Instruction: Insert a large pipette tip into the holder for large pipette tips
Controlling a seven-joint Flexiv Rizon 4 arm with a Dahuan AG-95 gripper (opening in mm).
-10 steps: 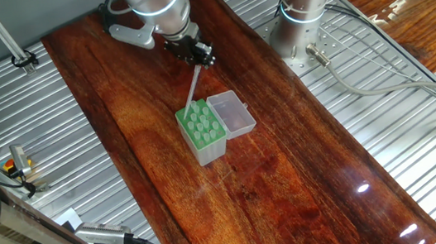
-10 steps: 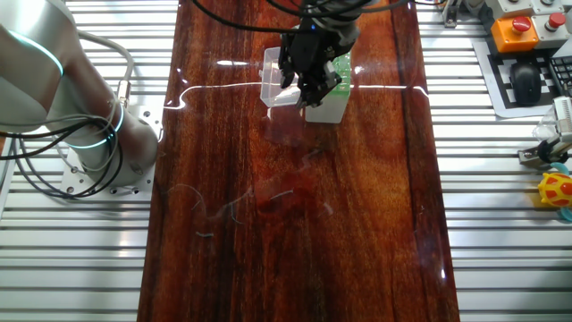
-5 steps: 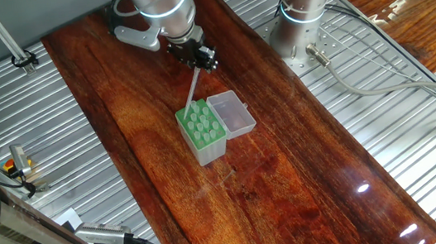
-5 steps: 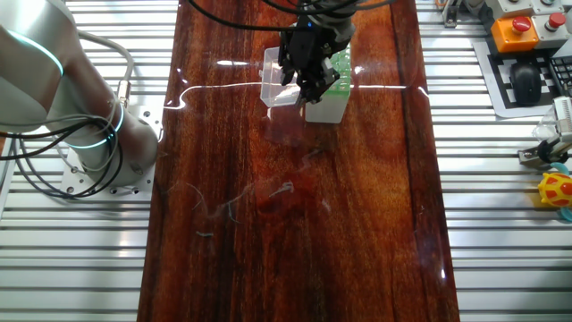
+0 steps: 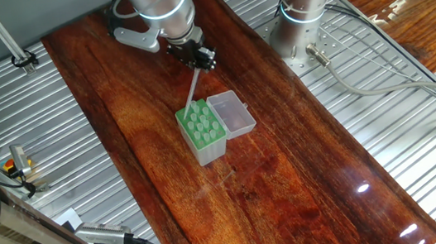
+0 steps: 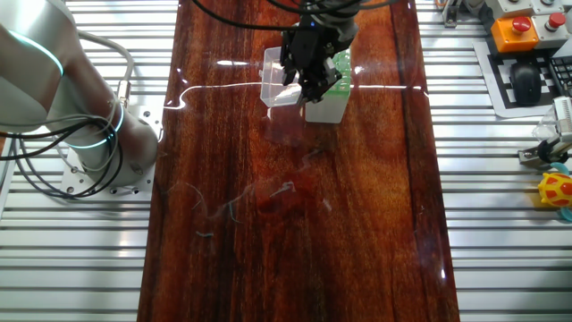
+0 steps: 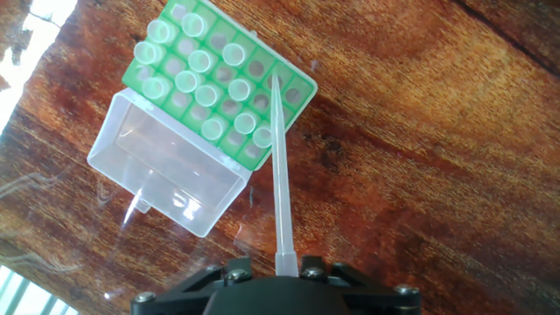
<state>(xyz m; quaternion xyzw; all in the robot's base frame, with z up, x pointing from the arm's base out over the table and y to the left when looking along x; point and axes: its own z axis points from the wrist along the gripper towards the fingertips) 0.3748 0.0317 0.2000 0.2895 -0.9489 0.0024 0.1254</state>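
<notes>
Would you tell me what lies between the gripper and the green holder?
Only the large pipette tip, held by the gripper, its point at the holder; the hand view shows this.

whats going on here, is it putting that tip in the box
The gripper holds a large pipette tip by its wide end, with the narrow end pointing down at the green holder. The point sits over an empty hole near one edge of the rack, which already carries several tips. The clear lid is swung open beside it. How deep the tip has gone is unclear.
</notes>
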